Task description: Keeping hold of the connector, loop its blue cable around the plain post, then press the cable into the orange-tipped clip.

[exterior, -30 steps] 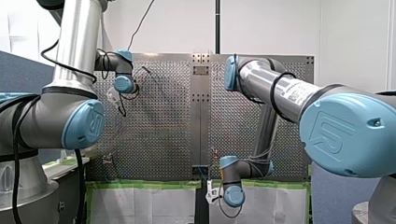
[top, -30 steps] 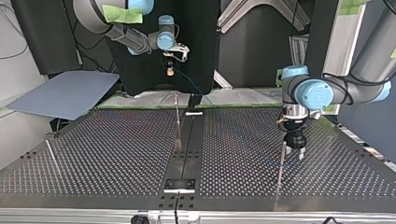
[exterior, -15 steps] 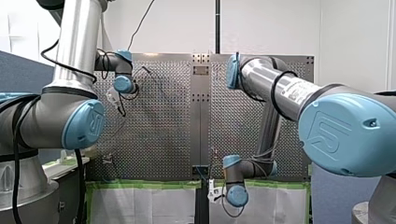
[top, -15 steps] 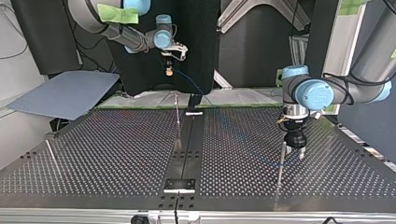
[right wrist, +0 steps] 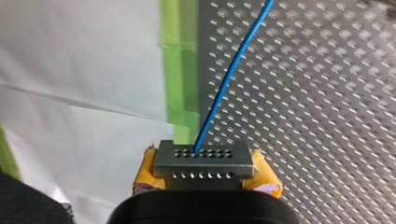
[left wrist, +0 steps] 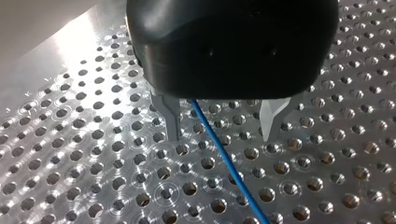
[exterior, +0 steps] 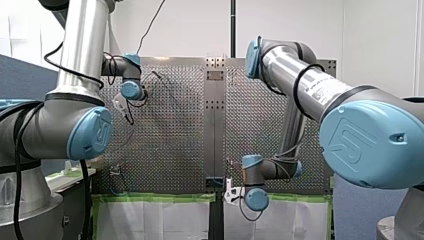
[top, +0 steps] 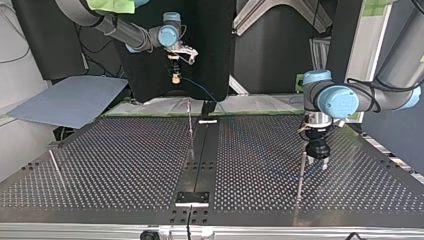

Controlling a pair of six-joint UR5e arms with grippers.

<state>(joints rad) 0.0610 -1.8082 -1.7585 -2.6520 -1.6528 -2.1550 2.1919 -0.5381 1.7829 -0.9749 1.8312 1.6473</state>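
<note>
Routing step in hand, I reckon: loop not yet made. Top view, near side: left gripper (left wrist: pixel 220 137) sits low over the table (top: pixel 125 165), toward its edge at that view's right. Jaws apart, blue cable (left wrist: pixel 229 163) running between them untouched, thin post (top: pixel 301 172) just beside. Farther off, raised past the table's far edge: right gripper (right wrist: pixel 205 172) clamped on the connector (right wrist: pixel 204 158), cable leaving it toward the table. Next move calls for sweeping the connector around the post without slackening grip.

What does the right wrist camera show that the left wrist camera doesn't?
Only the right wrist view: the grey connector clamped between yellow pads, with green tape ahead. Only the left wrist view: my left gripper open, its metal fingers either side of the blue cable. Both: that blue cable over the perforated table.
</note>
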